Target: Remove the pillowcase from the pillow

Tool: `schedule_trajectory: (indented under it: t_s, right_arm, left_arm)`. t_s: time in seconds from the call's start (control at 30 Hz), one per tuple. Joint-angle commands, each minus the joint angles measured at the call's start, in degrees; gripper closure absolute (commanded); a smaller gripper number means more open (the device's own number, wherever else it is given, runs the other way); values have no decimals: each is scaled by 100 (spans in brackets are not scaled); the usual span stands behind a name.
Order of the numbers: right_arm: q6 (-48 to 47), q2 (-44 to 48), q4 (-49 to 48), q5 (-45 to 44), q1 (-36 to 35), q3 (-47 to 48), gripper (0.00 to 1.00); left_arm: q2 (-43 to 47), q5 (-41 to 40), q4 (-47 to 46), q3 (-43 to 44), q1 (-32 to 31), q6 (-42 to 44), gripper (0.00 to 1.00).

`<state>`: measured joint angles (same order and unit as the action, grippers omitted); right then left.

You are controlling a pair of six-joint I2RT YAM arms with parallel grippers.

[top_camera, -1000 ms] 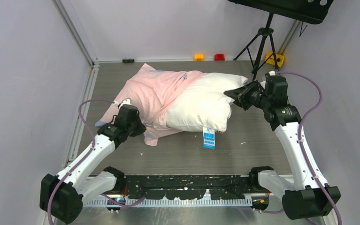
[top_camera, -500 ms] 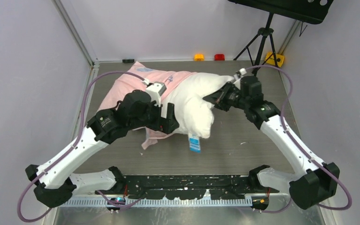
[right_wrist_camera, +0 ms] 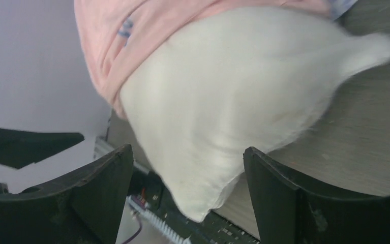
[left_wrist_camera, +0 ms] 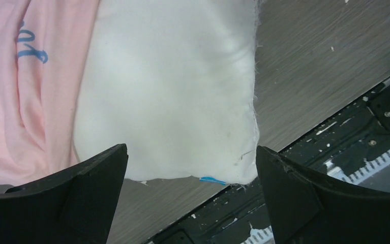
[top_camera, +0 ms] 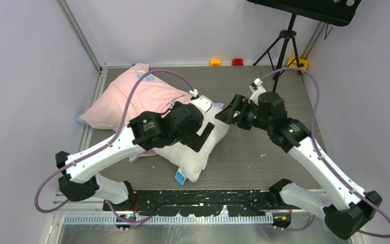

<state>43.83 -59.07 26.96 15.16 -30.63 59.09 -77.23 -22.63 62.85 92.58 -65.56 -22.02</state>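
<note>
1. The pillow [top_camera: 203,152] lies slanted near the middle of the grey wood-grain table [top_camera: 269,147]. Its bare white end points toward the near edge, between the two arm bases.
2. The pillowcase [top_camera: 126,96] covers the pillow's far end and reaches toward the far-left corner of the table. The pink cloth is wrinkled, and the left wrist view shows blue writing on it.
3. A small blue tag [top_camera: 180,177] sticks out at the pillow's near corner, close to the black rail [top_camera: 208,195] that carries the arms.
4. The left gripper [left_wrist_camera: 190,150] hangs over the bare part of the pillow. Its jaws are spread wide with nothing clamped between them, and its black fingers [left_wrist_camera: 81,183] frame the white end from above.
5. The right gripper [right_wrist_camera: 186,151] is also released, with its jaws far apart and holding nothing. It sits at the pillow's far-right side and points at it. I cannot tell whether it touches the fabric.
6. In the right wrist view, the pink cloth wraps over the upper part of the white bulk. One white corner pokes out to the right over the table.
7. A black tripod [top_camera: 284,46] stands at the far-right corner. A small orange block [top_camera: 215,62] and a red block [top_camera: 238,62] sit side by side along the far edge.
</note>
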Motion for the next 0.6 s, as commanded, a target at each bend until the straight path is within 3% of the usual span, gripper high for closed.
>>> schedule_trajectory:
  t_s: [0.0, 0.2, 0.57]
  right_arm:
    - [-650, 579, 891, -2124, 78, 223, 16]
    - [-540, 1710, 794, -3819, 101, -443, 12]
    - [-612, 2782, 710, -4366, 101, -849, 12]
  left_arm:
    - [-378, -550, 302, 478, -105, 302, 0]
    - [-1562, -612, 622, 1244, -140, 245, 0]
    - [-4110, -1367, 1051, 2342, -122, -70, 0]
